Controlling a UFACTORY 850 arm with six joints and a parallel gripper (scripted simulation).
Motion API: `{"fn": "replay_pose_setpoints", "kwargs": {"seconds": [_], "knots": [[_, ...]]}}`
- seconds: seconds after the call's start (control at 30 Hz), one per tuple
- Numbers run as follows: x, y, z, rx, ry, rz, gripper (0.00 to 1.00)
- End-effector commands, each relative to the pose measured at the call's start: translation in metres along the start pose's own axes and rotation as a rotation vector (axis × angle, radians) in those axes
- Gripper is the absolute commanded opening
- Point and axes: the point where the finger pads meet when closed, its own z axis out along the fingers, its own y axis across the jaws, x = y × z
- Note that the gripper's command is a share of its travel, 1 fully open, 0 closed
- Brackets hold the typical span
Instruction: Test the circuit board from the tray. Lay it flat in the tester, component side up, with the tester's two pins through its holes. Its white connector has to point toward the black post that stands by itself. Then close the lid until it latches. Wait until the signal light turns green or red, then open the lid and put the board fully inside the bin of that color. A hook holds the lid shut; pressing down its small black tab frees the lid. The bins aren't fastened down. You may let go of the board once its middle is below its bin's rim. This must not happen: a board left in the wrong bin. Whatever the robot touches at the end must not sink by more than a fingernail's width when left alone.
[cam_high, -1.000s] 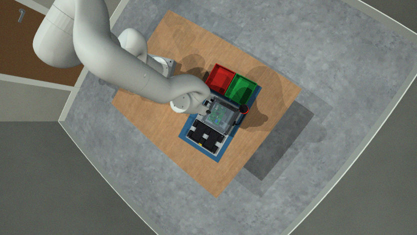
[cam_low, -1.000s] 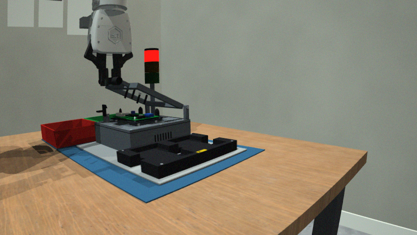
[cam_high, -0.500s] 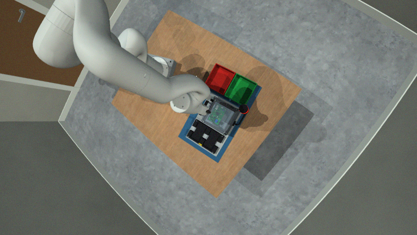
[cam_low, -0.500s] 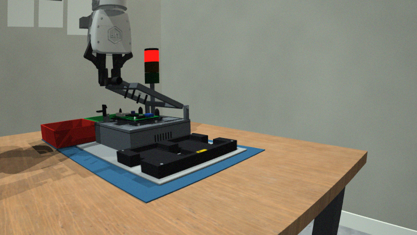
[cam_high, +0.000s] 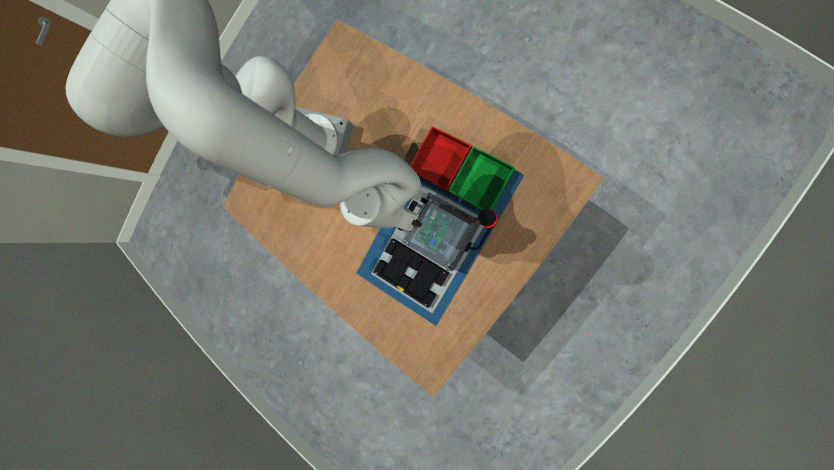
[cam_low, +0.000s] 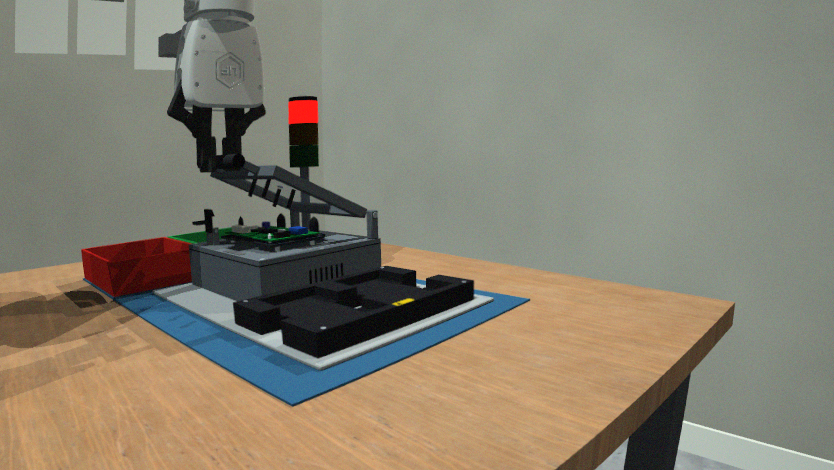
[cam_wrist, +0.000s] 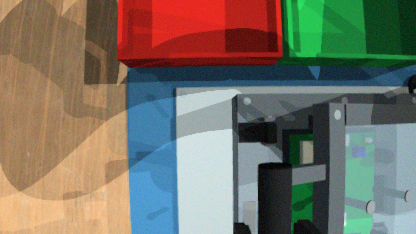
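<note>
gripper: Your black-fingered gripper (cam_high: 412, 223) (cam_low: 217, 160) (cam_wrist: 274, 227) stands slightly spread around the dark cylindrical handle (cam_high: 416, 223) (cam_low: 235, 160) (cam_wrist: 275, 200), with slim gaps showing; you aren't pinching it.
lid: The clear-panelled, grey-framed lid (cam_high: 461, 233) (cam_low: 320, 188) (cam_wrist: 336, 150) is only partly raised. If its hinge doesn't hold it, backing your fingers away could let it drop.
hook: The small black hook (cam_high: 415, 204) (cam_low: 207, 218) (cam_wrist: 257, 132) stands free of the lid; a falling lid might latch again, costing you another tab press.
board: The green circuit board (cam_high: 437, 227) (cam_low: 274, 234) (cam_wrist: 300, 195) lies in the boxy grey tester (cam_high: 406, 234) (cam_low: 233, 274) (cam_wrist: 250, 110), under the lid. Reach in at this angle and you'd probably strike the frame.
signal light: The cylindrical signal light (cam_high: 487, 218) (cam_low: 303, 131) glows red, so the glossy, open-topped red bin (cam_high: 452, 136) (cam_low: 137, 274) (cam_wrist: 200, 62) is yours. It's loose; a bump to its thin wall could slide it.
tray: The blocky black tray (cam_high: 411, 289) (cam_low: 379, 326) looks like matte plastic, notched around its recess.
table: Warm-brown wood grain runs across the tabletop (cam_high: 361, 326) (cam_low: 525, 373) (cam_wrist: 50, 150).
</note>
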Motion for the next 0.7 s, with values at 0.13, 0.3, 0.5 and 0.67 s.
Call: {"fn": "replay_pose_setpoints", "kwargs": {"seconds": [0.13, 0.3, 0.5, 0.67], "knots": [[-0.0001, 0.0007, 0.001, -0.002, 0.0, 0.0, 0.28], [-0.0001, 0.0006, 0.0018, -0.002, 0.0, 0.0, 0.28], [-0.0001, 0.0005, 0.0025, -0.002, 0.0, 0.0, 0.28], [-0.0001, 0.0005, 0.0026, -0.002, 0.0, 0.0, 0.28]]}}
